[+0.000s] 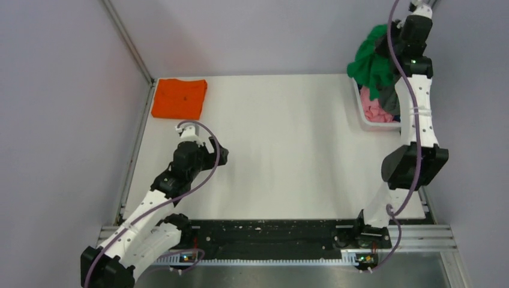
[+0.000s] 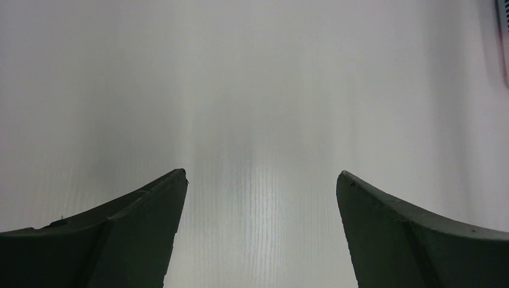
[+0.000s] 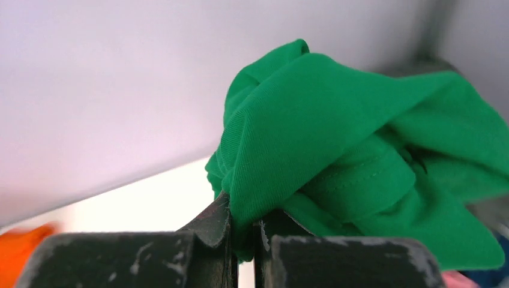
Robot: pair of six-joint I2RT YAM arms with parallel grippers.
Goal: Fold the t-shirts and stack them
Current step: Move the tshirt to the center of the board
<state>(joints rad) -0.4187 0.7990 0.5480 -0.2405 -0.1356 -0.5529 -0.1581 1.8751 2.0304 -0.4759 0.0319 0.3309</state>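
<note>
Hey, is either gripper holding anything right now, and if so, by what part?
The right gripper pinches a bunched fold of the green t-shirt; the left gripper is open and empty.

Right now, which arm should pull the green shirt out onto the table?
Right. The right gripper is shut on the green shirt above the basket. The left gripper hangs open over bare table, far across from the basket, holding nothing.

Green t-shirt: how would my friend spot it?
Look to the far right corner of the table, where a white basket stands. The green t-shirt bunches above it, pinched by the right gripper. It is the only green one; pink cloth lies beneath.
</note>
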